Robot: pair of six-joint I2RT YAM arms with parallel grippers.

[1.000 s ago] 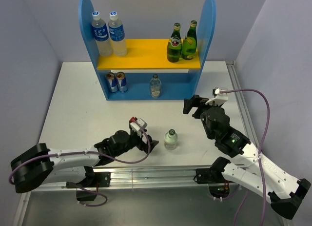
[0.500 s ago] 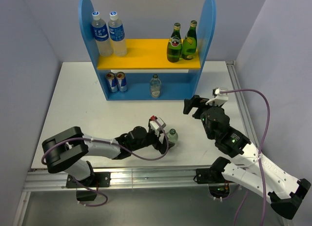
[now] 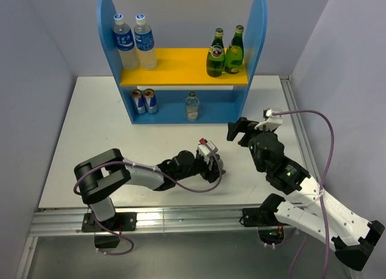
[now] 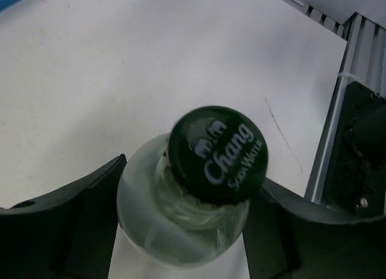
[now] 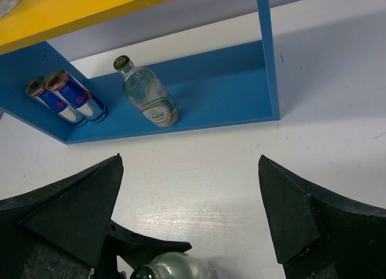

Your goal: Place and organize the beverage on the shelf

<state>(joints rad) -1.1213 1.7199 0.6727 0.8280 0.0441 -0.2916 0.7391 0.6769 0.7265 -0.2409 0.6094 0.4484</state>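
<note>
The shelf (image 3: 181, 65) stands at the back of the table; its blue base also shows in the right wrist view (image 5: 229, 92). A clear glass bottle with a dark green Chang cap (image 4: 181, 219) stands on the table in front of it. My left gripper (image 3: 212, 166) has closed on the bottle, with one finger on each side of it. The gripper covers the bottle in the top view. The bottle's top shows at the bottom of the right wrist view (image 5: 178, 268). My right gripper (image 3: 241, 129) is open and empty above the table, right of the shelf front (image 5: 188, 161).
On the yellow board stand two water bottles (image 3: 134, 41) at the left and two green bottles (image 3: 224, 50) at the right. On the blue base are two cans (image 3: 145, 101) and a clear bottle (image 3: 192, 105). A metal rail (image 4: 338, 116) runs along the table's near edge.
My left arm has swept right across the front of the table, and its fingers have now closed on the bottle. The right arm has not moved.
</note>
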